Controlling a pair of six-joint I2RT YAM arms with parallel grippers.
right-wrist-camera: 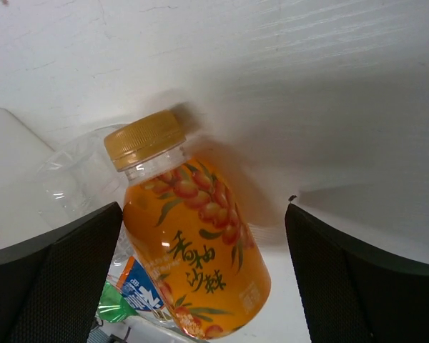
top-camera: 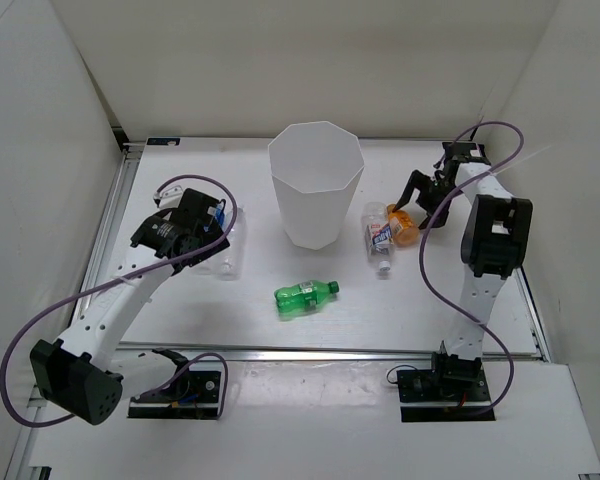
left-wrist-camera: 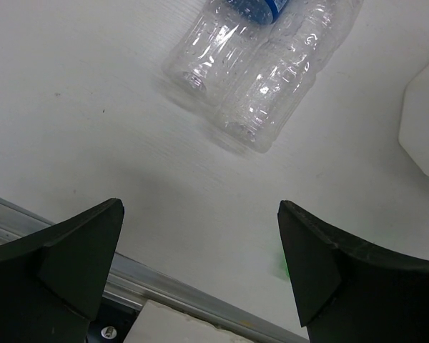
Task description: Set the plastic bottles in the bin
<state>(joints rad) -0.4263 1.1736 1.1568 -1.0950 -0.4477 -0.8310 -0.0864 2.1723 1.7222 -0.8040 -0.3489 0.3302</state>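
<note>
The white faceted bin (top-camera: 315, 185) stands at the back middle. A green bottle (top-camera: 305, 296) lies in front of it. My left gripper (top-camera: 208, 232) is open and empty above the table; a blue-labelled clear bottle (left-wrist-camera: 229, 32) and a plain clear bottle (left-wrist-camera: 282, 78) lie side by side just beyond its fingertips. My right gripper (top-camera: 425, 205) is open, its fingers on either side of the orange bottle (right-wrist-camera: 193, 243), not closed on it. The orange bottle (top-camera: 404, 225) lies against the white-labelled clear bottle (top-camera: 381, 237), right of the bin.
The bin's edge (left-wrist-camera: 425, 121) shows at the right of the left wrist view. A metal rail (left-wrist-camera: 164, 289) runs along the table's near edge. White walls enclose the table at the left, back and right.
</note>
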